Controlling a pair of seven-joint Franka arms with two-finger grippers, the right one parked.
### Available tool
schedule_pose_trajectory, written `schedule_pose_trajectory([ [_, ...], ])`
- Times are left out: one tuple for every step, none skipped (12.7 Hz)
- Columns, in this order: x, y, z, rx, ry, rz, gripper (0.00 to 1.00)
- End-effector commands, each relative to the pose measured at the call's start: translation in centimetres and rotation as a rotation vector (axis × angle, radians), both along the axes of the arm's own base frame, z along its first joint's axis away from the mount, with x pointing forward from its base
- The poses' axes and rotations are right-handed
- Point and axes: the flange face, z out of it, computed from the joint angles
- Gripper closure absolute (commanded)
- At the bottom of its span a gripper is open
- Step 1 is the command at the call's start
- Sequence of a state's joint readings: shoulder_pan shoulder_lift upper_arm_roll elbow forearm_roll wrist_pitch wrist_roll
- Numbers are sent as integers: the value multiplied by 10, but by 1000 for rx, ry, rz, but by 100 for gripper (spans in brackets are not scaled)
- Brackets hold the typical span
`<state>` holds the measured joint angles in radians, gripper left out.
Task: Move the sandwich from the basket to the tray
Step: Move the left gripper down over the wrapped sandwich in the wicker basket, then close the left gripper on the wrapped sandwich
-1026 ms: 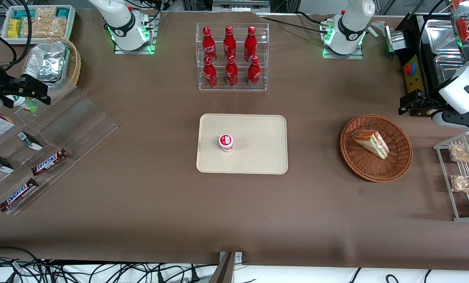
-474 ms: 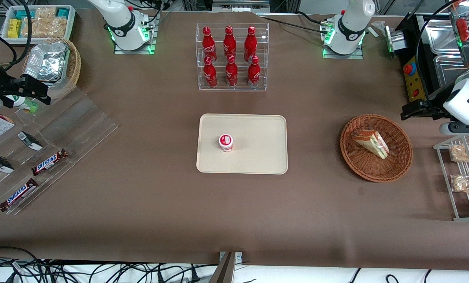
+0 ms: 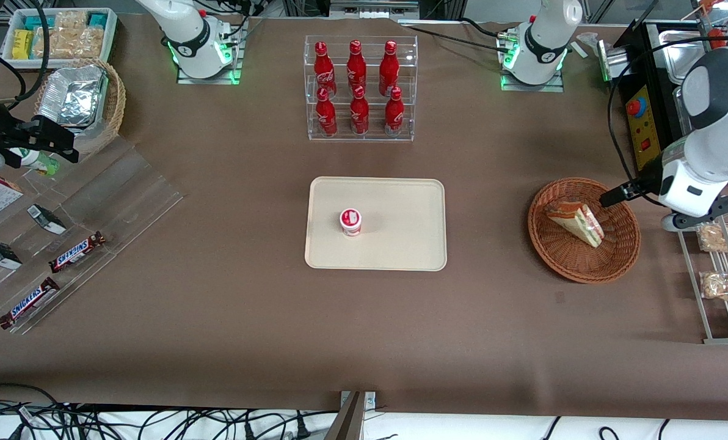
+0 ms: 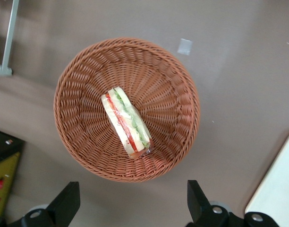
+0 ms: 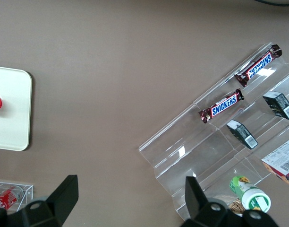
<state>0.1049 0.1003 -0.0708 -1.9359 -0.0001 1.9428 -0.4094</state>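
The basket [image 4: 83, 142] is rough woven wicker, reddish-brown. The sandwich [image 4: 127, 122] sits in glossy clear wrap. The tray [image 3: 400, 201] looks like smooth, matt cream plastic. A matt brown cloth-like sheet covers the counter [image 3: 248, 318]. Above the basket, the gripper [image 4: 132, 210] has matt black fingers [image 4: 69, 201], spread wide.

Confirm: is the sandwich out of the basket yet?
No. The sandwich lies on its side inside the basket; the gripper hovers above it, fingers open and empty.

Soft, even overhead light is washing everything; green LEDs are glowing at the arm bases [image 3: 205, 61], and shadows are staying faint.
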Motion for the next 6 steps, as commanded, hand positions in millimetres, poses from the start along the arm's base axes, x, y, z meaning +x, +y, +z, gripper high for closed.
schedule_pose_trajectory([
  [-20, -3, -31, 33, -33, 131, 0],
  [-24, -3, -48, 33, -54, 167, 0],
  [-29, -3, -65, 32, -70, 179, 0],
  [-32, -1, -76, 31, -91, 205, 0],
  [-33, 2, -87, 30, -101, 248, 0],
  [-33, 4, -96, 42, -107, 277, 0],
])
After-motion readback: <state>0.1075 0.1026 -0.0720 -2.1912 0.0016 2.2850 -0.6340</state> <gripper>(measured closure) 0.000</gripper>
